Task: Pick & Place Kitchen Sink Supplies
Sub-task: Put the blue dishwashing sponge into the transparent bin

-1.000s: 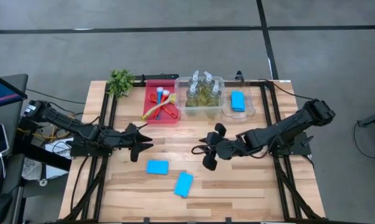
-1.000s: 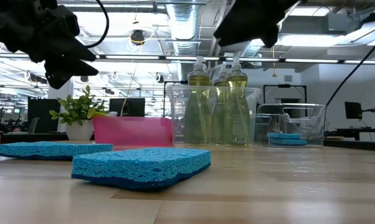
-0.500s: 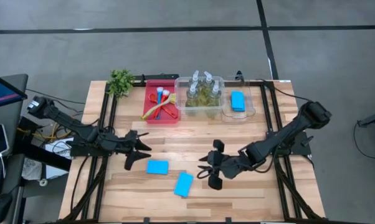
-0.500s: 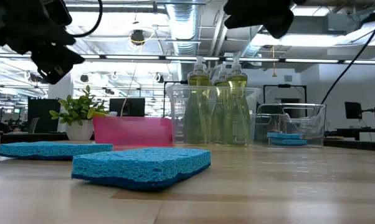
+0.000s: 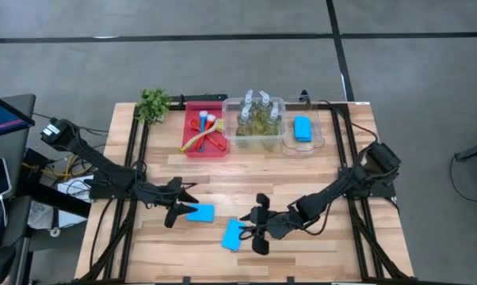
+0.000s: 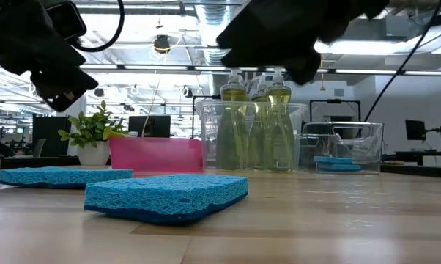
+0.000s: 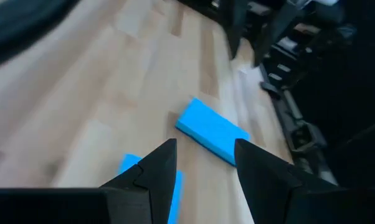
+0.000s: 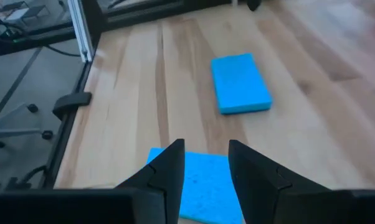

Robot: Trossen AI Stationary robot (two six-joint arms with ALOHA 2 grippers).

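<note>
Two blue sponges lie loose on the tabletop, near sponge beside far sponge. Right gripper and left gripper, fingers apart, should each straddle its sponge squarely before closing.

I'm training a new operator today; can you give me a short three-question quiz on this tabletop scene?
1. True or false: the left claw is shut on the flat blue rectangular sponge beside it.
2. Which container holds the thin red, blue and yellow brushes? A. red plastic tray B. clear plastic bin of small clear bottles of yellow-green liquid C. bare wooden table
3. How many blue sponges lie loose on the table, counting the one at the right claw?

Key: 1 false, it is open. 2 A. 3 two.
</note>
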